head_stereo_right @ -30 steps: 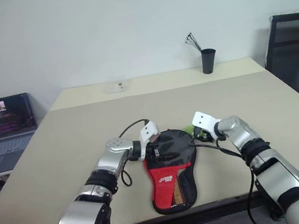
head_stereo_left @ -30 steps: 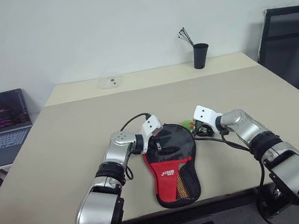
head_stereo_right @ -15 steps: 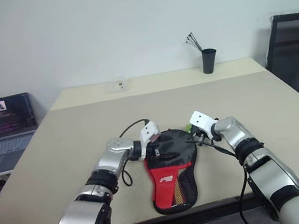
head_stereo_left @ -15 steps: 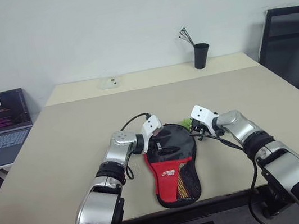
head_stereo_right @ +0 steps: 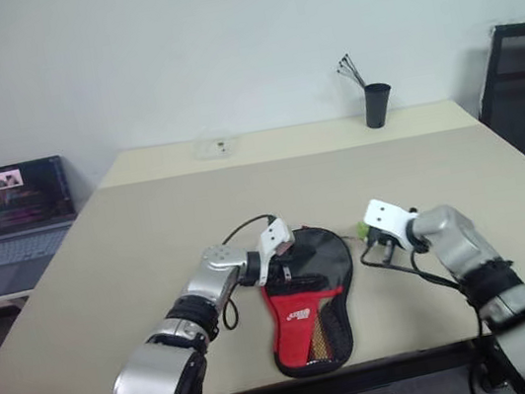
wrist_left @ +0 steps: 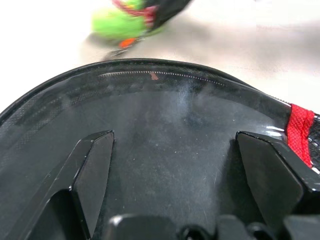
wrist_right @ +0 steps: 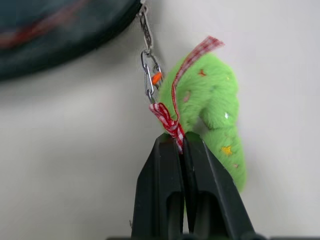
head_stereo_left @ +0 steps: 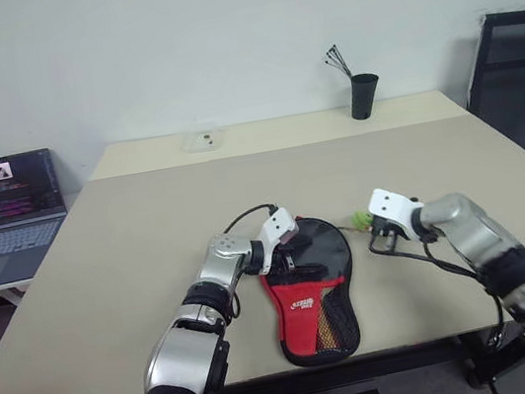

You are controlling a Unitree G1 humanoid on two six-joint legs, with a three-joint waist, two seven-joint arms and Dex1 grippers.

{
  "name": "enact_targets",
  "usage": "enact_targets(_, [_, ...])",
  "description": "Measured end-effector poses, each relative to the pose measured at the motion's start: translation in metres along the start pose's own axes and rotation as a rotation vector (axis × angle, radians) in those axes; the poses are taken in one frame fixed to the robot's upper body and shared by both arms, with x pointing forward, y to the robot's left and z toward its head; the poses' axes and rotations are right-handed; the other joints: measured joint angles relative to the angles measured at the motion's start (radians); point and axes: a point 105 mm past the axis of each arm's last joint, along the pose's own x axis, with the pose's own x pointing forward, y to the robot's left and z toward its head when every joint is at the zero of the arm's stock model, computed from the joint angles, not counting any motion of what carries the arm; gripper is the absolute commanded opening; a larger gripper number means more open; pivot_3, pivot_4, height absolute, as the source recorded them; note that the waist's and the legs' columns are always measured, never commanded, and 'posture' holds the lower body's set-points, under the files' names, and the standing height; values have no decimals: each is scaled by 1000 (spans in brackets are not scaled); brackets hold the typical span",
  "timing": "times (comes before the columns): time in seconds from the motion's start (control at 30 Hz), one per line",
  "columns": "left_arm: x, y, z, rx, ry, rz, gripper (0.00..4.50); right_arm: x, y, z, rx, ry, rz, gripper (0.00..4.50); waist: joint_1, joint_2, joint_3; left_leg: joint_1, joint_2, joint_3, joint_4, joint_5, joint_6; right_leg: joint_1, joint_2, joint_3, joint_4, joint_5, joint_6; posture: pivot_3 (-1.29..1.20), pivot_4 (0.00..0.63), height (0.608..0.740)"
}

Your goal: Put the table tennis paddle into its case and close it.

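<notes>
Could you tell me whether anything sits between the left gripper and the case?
Nothing visible does: the left gripper is open right over the case, both fingers over the black fabric.

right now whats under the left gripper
The case lies under the open left gripper, its round black fabric end flat on the table. Whether the paddle is inside cannot be seen, the fabric covers it.

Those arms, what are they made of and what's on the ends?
Shiny silver shells joined by black bands. The left gripper and right gripper each have a white block at the wrist and two flat black fingers. Thin black cables loop off each wrist.
</notes>
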Motion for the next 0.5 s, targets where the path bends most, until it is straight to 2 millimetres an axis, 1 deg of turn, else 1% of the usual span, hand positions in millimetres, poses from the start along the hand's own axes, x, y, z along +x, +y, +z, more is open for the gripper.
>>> enact_targets(0.1, [2, 0, 1, 0, 1, 3, 4258, -15, 13, 0, -4, 0, 31, 20, 1, 0, 0, 0, 0, 0, 0, 0, 0, 1, 0, -1, 0, 0, 0, 0, 150, 740])
enact_targets(0.3, [6, 0, 3, 0, -1, 4, 4258, -51, 42, -1, 7, 11, 109, 20, 19, 0, 0, 0, 0, 0, 0, 0, 0, 1, 0, -3, -2, 0, 1, 0, 150, 740])
enact_targets(0.4, [8, -1, 4, 2, 0, 0, 4258, -67, 62, 0, 16, 12, 165, 20, 21, 0, 0, -1, 0, -2, 0, 0, -1, 1, -1, -4, -4, 0, 1, 0, 150, 740])
enact_targets(0.5, [8, 0, 4, 1, 0, 1, 4258, -76, 83, -1, 47, 17, 219, 20, 21, 0, 0, -1, 1, -3, 0, -1, -1, 2, -2, -5, -7, 0, 1, 0, 150, 740])
